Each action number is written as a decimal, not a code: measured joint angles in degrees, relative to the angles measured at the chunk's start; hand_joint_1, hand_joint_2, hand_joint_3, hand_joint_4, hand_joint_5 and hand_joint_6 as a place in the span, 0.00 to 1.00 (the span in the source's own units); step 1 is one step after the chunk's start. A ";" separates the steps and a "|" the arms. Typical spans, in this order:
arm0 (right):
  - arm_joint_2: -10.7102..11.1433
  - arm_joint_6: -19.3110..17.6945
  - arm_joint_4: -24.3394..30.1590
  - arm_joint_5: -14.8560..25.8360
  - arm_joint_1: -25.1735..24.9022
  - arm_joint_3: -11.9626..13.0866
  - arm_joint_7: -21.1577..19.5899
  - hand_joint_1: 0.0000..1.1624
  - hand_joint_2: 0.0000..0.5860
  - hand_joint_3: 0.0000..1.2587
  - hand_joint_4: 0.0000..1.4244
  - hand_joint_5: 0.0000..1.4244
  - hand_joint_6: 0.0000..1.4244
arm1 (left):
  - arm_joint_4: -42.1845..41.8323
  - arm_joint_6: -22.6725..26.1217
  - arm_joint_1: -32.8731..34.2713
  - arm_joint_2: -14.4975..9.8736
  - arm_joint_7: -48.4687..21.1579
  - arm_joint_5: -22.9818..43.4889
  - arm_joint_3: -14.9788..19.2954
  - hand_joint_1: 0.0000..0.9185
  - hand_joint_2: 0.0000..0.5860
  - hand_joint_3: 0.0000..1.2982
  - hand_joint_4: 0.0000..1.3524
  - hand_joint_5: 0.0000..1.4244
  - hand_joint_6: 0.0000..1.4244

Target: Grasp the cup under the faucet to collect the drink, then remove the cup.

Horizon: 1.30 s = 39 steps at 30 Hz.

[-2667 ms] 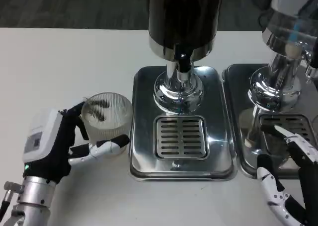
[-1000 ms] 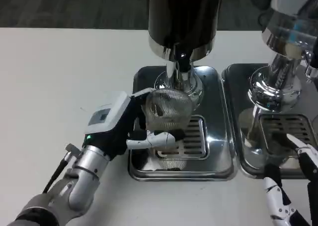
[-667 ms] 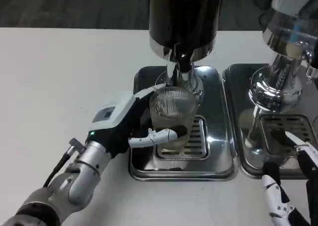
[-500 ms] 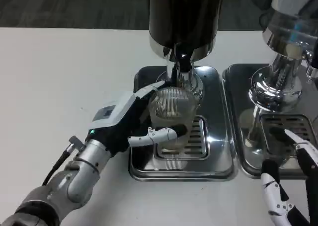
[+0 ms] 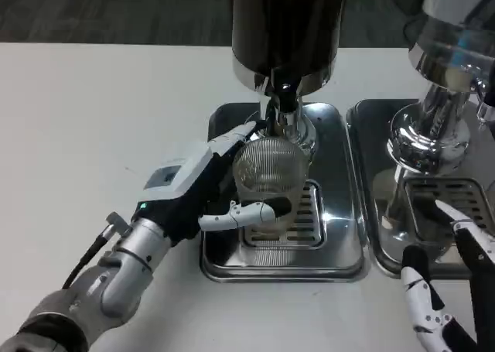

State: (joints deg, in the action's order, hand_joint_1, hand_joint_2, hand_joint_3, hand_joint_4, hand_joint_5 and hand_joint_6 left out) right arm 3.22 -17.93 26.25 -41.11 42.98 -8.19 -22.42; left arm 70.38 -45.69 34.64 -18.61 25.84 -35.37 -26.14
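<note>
The left hand [image 5: 197,193] has let go of the cup [image 5: 267,183], fingers spread open around its ribbed clear wall, one white finger [image 5: 246,211] crossing the front low down and another at the rim on the far side. The cup stands upright over the grille [image 5: 282,217] of the near drip tray [image 5: 224,255], directly beneath the faucet [image 5: 285,104] of the dark dispenser [image 5: 286,27]. The cup's rim sits just below the faucet's spout. No liquid is clearly visible inside.

The left forearm [image 5: 116,271] reaches in from the lower left across the white desk [image 5: 100,120], with a green light showing near the wrist.

The right hand [image 5: 445,282] is at the lower right edge, holding nothing, its fingers spread apart; one white and black finger [image 5: 476,240] lies over the front of the second tray [image 5: 367,135], near that tray's grille [image 5: 445,201]. A second dispenser [image 5: 448,73] with a shiny chrome base stands on that tray, just beside the first one.
</note>
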 measured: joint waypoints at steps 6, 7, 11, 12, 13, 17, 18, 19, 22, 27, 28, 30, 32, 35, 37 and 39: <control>0.03 0.04 -1.09 -0.08 -0.47 0.00 0.32 0.27 0.73 0.21 0.15 0.15 0.10 | -1.54 -1.17 -0.88 -1.13 1.85 -1.13 0.02 0.06 0.05 0.04 0.00 0.06 0.13; 0.03 0.04 -1.10 -0.02 -0.60 0.00 0.32 0.27 0.73 0.21 0.15 0.15 0.10 | -1.60 -1.30 -0.89 -1.22 1.99 -1.12 0.06 0.06 0.05 0.04 0.00 0.06 0.13; -0.02 0.04 -1.33 0.02 -1.17 0.01 0.31 0.27 0.73 0.21 0.15 0.15 0.10 | -1.96 -1.90 -0.91 -1.86 2.80 -1.08 0.54 0.06 0.05 0.04 0.00 0.06 0.13; -0.05 0.04 -1.37 0.02 -1.23 0.00 0.31 0.27 0.73 0.21 0.15 0.15 0.10 | -2.08 -2.14 -0.92 -2.17 3.06 -1.07 0.66 0.06 0.06 0.04 0.00 0.06 0.13; -0.07 0.04 -1.40 0.04 -1.26 -0.01 0.31 0.27 0.73 0.21 0.15 0.15 0.10 | -2.14 -2.27 -0.92 -2.38 3.22 -1.07 0.73 0.06 0.06 0.04 0.00 0.06 0.13; -0.21 0.04 -1.69 0.18 -1.50 -0.05 0.31 0.27 0.73 0.21 0.15 0.15 0.10 | -3.05 -3.37 -1.18 -3.45 3.94 -0.96 1.28 0.06 0.06 0.04 0.00 0.06 0.13; -0.25 0.04 -1.76 0.29 -1.62 -0.06 0.29 0.27 0.73 0.21 0.15 0.15 0.10 | -3.50 -3.92 -1.39 -3.68 4.11 -0.95 1.54 0.06 0.06 0.04 0.00 0.06 0.13; -0.27 0.04 -2.00 0.46 -1.84 -0.08 0.29 0.27 0.73 0.21 0.15 0.15 0.10 | -4.05 -4.80 -1.74 -3.98 4.19 -0.91 2.06 0.06 0.06 0.04 0.00 0.07 0.14; -0.31 0.04 -2.65 0.57 -2.35 -0.23 0.28 0.27 0.73 0.21 0.14 0.15 0.10 | -5.15 -7.23 -3.14 -5.00 3.61 0.37 3.37 0.05 0.10 0.04 0.00 0.07 0.15; -0.35 0.03 -3.83 1.14 -3.85 -0.46 0.24 0.27 0.73 0.21 0.14 0.15 0.10 | -8.24 -14.26 -6.24 -8.42 -1.33 6.80 8.22 0.01 0.14 0.04 0.01 0.08 0.16; -0.33 0.03 -3.95 1.19 -4.35 -0.57 0.24 0.27 0.73 0.20 0.14 0.15 0.10 | -8.88 -15.32 -6.64 -8.95 -2.98 8.68 9.39 0.00 0.16 0.05 0.02 0.09 0.16; -0.35 0.03 -4.09 1.25 -4.78 -0.82 0.24 0.27 0.73 0.20 0.15 0.15 0.10 | -9.54 -16.81 -7.14 -9.75 -5.84 11.53 10.77 0.00 0.19 0.07 0.04 0.10 0.17; -0.34 0.03 -4.77 1.27 -5.35 -1.17 0.24 0.27 0.72 0.21 0.16 0.15 0.09 | -10.58 -18.77 -7.78 -10.01 -13.94 19.86 13.07 0.00 0.19 0.10 0.06 0.11 0.18; -0.34 0.03 -6.04 1.45 -6.69 -1.28 0.25 0.27 0.72 0.21 0.17 0.15 0.09 | -12.99 -18.00 -7.91 -10.04 -28.82 32.98 16.17 0.00 0.17 0.15 0.09 0.13 0.20; -0.35 0.03 -6.23 1.55 -7.21 -1.36 0.25 0.27 0.72 0.21 0.17 0.15 0.09 | -15.38 -13.71 -7.89 -10.00 -40.91 42.15 18.03 0.00 0.16 0.16 0.09 0.13 0.19; -0.38 0.03 -6.86 1.81 -7.85 -1.59 0.25 0.27 0.72 0.21 0.17 0.15 0.09 | -17.99 -4.89 -7.78 -9.77 -55.77 52.40 20.77 0.00 0.16 0.15 0.08 0.11 0.18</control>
State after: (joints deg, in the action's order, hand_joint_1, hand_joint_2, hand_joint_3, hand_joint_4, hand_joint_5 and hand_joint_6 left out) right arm 2.85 -17.90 19.40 -39.30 35.12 -9.78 -22.18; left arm 52.39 -50.58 26.86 -28.38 -29.93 17.03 -5.37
